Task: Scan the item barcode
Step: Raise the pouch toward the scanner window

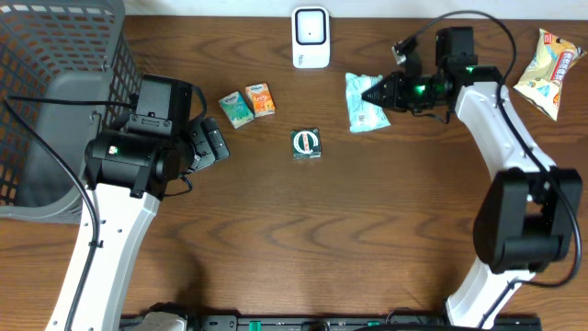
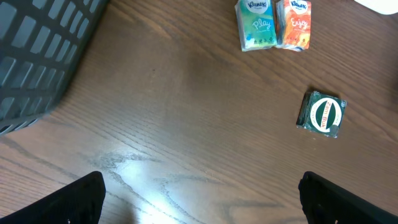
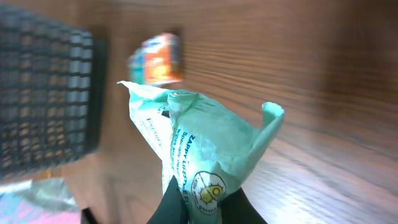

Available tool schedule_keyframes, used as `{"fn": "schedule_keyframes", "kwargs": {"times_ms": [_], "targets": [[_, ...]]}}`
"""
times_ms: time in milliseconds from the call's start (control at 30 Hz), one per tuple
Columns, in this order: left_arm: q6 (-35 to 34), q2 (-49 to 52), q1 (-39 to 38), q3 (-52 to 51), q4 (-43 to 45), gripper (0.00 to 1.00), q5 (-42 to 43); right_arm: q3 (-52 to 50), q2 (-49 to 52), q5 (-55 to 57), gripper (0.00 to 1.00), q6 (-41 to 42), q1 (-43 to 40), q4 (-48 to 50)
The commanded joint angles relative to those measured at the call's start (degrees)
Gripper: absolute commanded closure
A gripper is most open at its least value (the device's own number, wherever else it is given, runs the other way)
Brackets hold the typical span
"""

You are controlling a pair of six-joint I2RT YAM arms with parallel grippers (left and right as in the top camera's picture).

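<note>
The table [image 1: 367, 230] is brown wood grain, smooth enough to throw back a pale sheen. At its left edge the basket [image 1: 55, 55] is matt grey plastic lattice. The mint-green packet [image 1: 360, 112] is thin, crinkled film. The teal tissue pack [image 1: 236, 108], orange tissue pack [image 1: 261, 100] and dark green packet [image 1: 306, 143] wear glossy wrap. The scanner [image 1: 311, 37] is smooth white plastic.

Basket [image 1: 55, 55] left, scanner [image 1: 310, 37] rear, pouch [image 1: 360, 99] right

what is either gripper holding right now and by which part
The right gripper is shut on the mint-green packet, pinching one crumpled edge. The left gripper is open and holds nothing.
</note>
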Motion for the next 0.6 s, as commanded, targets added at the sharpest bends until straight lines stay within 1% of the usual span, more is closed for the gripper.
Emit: {"fn": "schedule_keyframes", "kwargs": {"times_ms": [0,167,300,567], "targets": [[-0.07,-0.2,0.24,0.2,-0.22,0.02,-0.55,0.15,-2.95,-5.38,0.99,-1.03,2.58,0.57],[-0.07,-0.2,0.24,0.2,-0.22,0.02,-0.55,0.15,-4.35,-4.9,0.99,0.13,6.16,2.23],[-0.07,-0.2,0.24,0.2,-0.22,0.02,-0.55,0.15,-4.59,-0.83,0.99,5.9,8.37,6.08],[-0.07,-0.2,0.24,0.2,-0.22,0.02,-0.55,0.15,-4.63,-0.74,0.99,9.35,9.64,11.13]]}}
